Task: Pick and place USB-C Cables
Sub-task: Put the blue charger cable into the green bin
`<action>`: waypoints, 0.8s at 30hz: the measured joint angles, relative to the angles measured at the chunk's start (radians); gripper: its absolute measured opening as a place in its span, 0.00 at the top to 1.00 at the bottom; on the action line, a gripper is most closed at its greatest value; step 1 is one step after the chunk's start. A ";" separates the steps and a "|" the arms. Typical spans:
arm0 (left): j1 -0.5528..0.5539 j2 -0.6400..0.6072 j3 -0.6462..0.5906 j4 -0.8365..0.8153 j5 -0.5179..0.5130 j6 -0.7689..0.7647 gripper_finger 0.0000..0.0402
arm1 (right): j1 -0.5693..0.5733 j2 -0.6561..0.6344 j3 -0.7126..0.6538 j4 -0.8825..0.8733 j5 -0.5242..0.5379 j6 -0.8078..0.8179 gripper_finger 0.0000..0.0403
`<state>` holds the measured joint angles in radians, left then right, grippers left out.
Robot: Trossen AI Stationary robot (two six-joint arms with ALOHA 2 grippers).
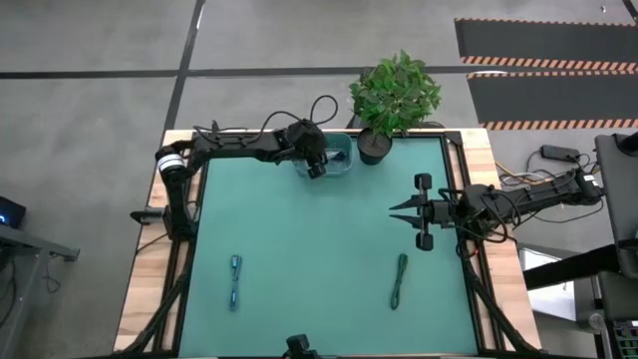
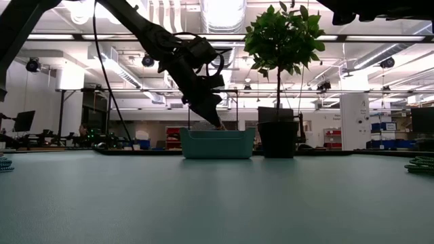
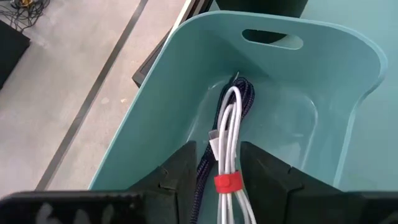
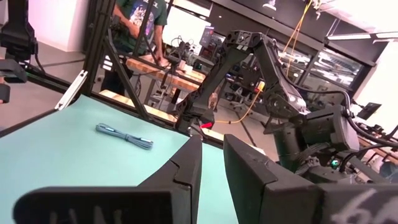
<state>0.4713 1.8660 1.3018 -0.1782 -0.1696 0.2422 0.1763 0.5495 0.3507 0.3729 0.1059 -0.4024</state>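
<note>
Two arms share the green desk [image 1: 319, 249], and only the left one is busy. Its hand [image 1: 316, 168] hangs over the teal bin [image 1: 342, 152] at the far edge, just beside the potted plant [image 1: 394, 95]. From its own wrist view, the hand [image 3: 217, 171] is part open around a white cable with a red band [image 3: 228, 146], the loops passing between its two dark fingers [image 3: 180, 168] and reaching down into the bin [image 3: 186, 74]. A dark braided cable [image 3: 244, 96] lies in the bin against the white one.

The right arm waits at the desk's right side, its hand [image 1: 407, 210] pointing toward the middle. Its fingers [image 4: 186, 165] stand close together with a slim gap and nothing between them.

On the near part of the desk lie two more bundles, well apart: a blue cable [image 1: 235, 281] toward the left and a green cable [image 1: 400, 280] toward the right. The blue one [image 4: 124, 136] also shows in the right wrist view, lying flat. Beyond the desk in that same view, a person [image 4: 138, 18] stands at a workbench.
</note>
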 joint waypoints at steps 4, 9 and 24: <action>-0.003 0.000 0.003 -0.003 0.000 -0.001 0.73 | 0.000 0.000 0.000 0.003 0.000 -0.014 0.85; -0.032 -0.047 0.004 0.004 -0.001 0.000 0.73 | 0.000 0.000 0.000 0.004 0.000 -0.045 0.85; -0.251 -0.217 0.000 -0.033 -0.003 -0.072 0.73 | 0.000 -0.001 0.000 0.010 -0.001 -0.057 0.85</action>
<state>0.2207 1.6487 1.3018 -0.2116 -0.1722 0.1700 0.1764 0.5490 0.3506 0.3830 0.1051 -0.4589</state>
